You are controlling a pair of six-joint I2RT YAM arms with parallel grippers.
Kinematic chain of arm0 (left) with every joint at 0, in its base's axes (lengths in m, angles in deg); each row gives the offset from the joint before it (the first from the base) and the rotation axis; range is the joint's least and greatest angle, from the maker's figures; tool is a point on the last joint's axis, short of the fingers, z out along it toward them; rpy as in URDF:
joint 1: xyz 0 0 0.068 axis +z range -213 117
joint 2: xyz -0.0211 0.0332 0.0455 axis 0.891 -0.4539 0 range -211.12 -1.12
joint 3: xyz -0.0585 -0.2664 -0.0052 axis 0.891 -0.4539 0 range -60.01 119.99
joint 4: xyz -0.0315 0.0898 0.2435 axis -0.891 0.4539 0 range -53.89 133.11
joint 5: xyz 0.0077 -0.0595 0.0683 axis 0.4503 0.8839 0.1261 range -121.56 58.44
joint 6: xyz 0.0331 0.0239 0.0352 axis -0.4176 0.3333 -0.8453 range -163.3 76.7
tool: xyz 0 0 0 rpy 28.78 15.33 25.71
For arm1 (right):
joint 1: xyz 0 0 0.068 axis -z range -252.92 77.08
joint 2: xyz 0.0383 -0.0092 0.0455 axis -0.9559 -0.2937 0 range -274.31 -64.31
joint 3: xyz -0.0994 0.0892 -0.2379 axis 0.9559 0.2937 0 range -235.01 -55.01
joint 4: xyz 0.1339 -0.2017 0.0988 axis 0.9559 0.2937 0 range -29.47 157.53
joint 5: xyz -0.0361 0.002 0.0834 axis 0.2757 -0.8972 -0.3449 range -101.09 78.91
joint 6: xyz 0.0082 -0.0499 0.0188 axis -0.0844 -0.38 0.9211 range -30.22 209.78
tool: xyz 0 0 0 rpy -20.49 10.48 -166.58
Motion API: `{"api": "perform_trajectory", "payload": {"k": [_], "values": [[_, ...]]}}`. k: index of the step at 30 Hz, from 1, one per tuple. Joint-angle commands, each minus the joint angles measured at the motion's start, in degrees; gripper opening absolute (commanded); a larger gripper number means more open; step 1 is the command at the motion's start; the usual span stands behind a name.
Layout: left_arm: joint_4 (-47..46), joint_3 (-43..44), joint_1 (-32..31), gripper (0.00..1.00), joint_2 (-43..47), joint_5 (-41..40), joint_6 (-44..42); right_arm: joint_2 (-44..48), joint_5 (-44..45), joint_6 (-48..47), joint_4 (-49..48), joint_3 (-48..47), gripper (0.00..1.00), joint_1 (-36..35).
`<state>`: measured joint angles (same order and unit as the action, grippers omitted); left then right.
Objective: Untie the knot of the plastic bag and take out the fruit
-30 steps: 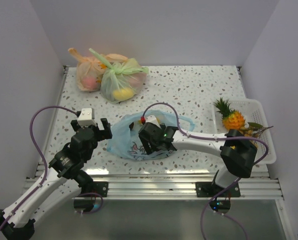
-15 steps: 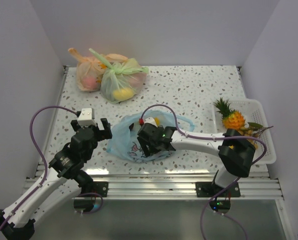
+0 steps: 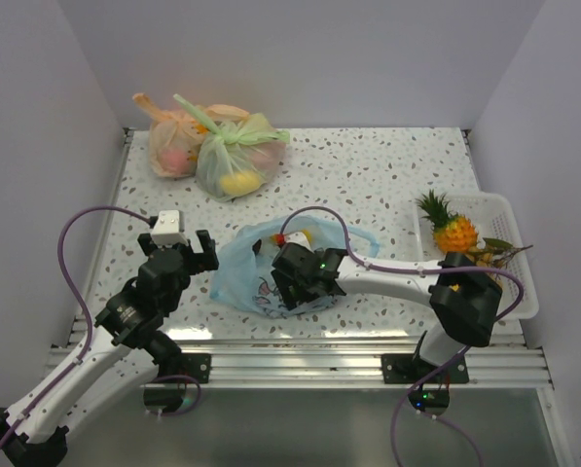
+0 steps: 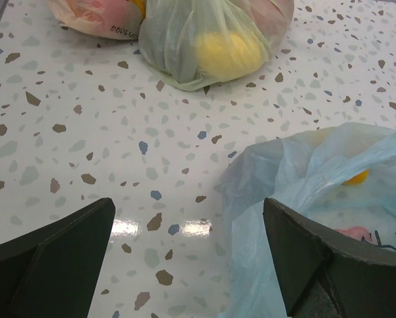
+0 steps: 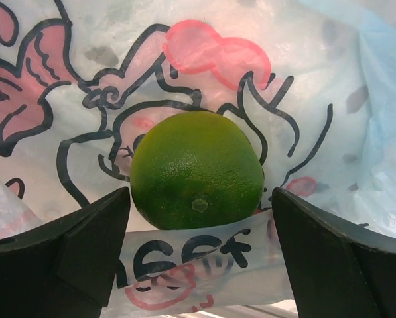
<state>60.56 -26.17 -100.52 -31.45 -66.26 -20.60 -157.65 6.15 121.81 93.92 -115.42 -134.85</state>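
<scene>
The light blue plastic bag [image 3: 239, 265] with the pink-and-black cartoon print lies open near the table's front; no knot shows, only a loose blue handle loop [image 3: 363, 236]. My right gripper [image 3: 286, 286] is open and reaches into the bag's mouth. In the right wrist view it [image 5: 199, 246] frames a green round fruit [image 5: 196, 170] lying on the printed plastic [image 5: 65, 99], untouched. My left gripper [image 3: 195, 255] is open and empty just left of the bag; in its wrist view [image 4: 188, 255] the bag's edge [image 4: 304, 179] is at the right finger. The pineapple [image 3: 453, 232] lies in the white basket [image 3: 517, 292].
The green bag [image 3: 234, 156] and the orange bag [image 3: 173, 146] sit knotted at the back left, also in the left wrist view [image 4: 204, 46]. An orange-yellow piece [image 4: 355, 177] shows through the blue bag. Walls close three sides; a metal rail [image 3: 300, 341] runs along the front.
My right gripper has shifted slightly toward the table's front. The left arm has not moved.
</scene>
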Motion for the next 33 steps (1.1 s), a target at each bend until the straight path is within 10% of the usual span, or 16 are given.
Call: {"api": "perform_trajectory", "payload": {"k": [1, 21, 33], "values": [[-2.91, -0.27, 0.25, 1.00, 0.09, -0.19, -1.34, 2.02, -1.59, 2.42, 0.80, 1.16, 0.92, -0.21], [-2.91, -0.27, 0.34, 1.00, 0.27, -0.11, -1.34, -2.73, 0.52, 0.49, -14.22, 1.08, 0.79, -0.03], [-2.91, -0.27, 0.34, 1.00, 0.35, -0.19, -1.34, -5.18, 2.89, -1.18, -17.48, -0.95, 0.95, 1.20]]}}
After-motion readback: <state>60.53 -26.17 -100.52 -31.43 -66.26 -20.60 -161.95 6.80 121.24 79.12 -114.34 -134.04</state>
